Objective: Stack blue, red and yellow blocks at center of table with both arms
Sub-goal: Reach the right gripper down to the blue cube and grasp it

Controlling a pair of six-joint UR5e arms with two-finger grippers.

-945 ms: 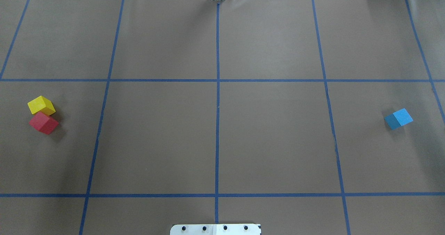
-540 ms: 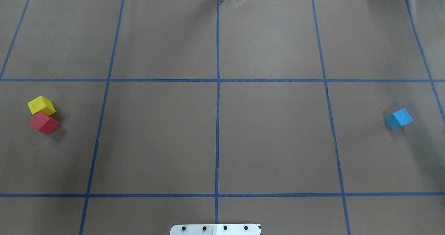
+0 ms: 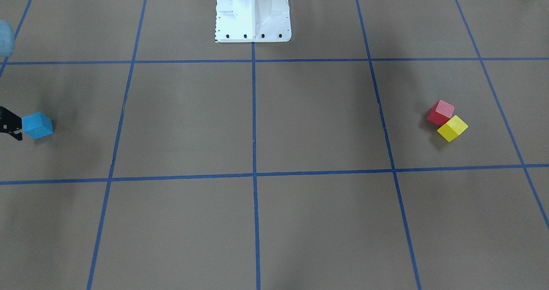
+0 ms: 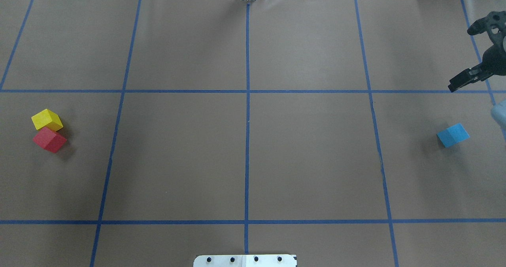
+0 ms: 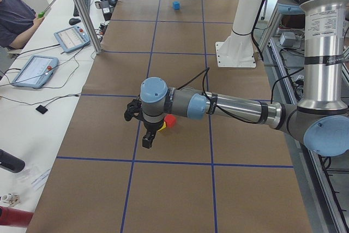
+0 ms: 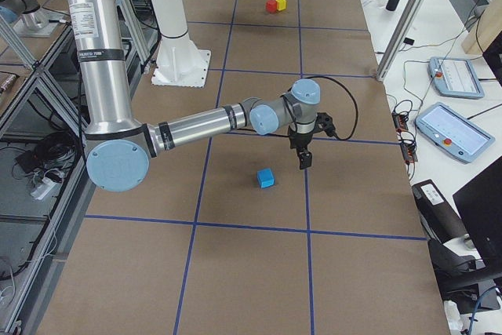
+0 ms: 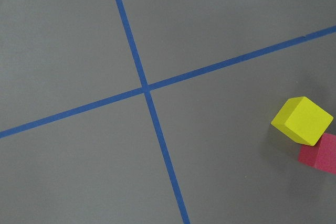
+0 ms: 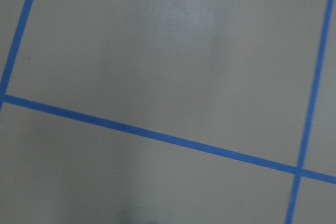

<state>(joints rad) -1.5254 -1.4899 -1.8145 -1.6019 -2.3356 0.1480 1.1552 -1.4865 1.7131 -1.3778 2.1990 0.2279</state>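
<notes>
Blue block (image 4: pixel 453 134) near right gripper (image 4: pixel 467 56), apart.

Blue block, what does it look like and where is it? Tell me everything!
The blue block is a small sky-blue cube, matte and plain. It sits flat on the brown table, turned cornerwise to the tape lines, far out on the robot's right, away from the red block and yellow block. Only the table touches it. The open right gripper hangs nearby, not holding it.
</notes>
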